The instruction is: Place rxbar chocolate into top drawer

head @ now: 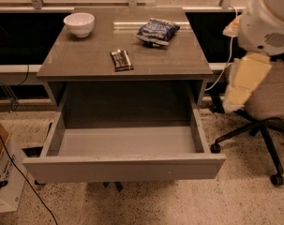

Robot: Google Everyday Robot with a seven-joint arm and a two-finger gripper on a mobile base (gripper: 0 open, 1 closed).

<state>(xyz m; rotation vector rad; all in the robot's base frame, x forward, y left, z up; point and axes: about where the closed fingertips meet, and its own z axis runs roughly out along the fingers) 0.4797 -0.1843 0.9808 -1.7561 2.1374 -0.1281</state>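
The rxbar chocolate (122,60), a small flat dark bar with pale lettering, lies on the table top (85,60) near its front edge, at the middle. The top drawer (125,167) is pulled fully open below the table, and its light grey inside shows nothing in it. My gripper is in view. My arm shows at the right edge: a white rounded joint (268,18) and the cream gripper (243,82) hanging beside the table's right side, apart from the bar.
A white bowl (79,24) stands at the table's back left. A crinkled blue-and-white snack bag (156,31) lies at the back right. An office chair (265,116) stands right of the drawer. A cardboard box (3,172) and cables lie on the floor at left.
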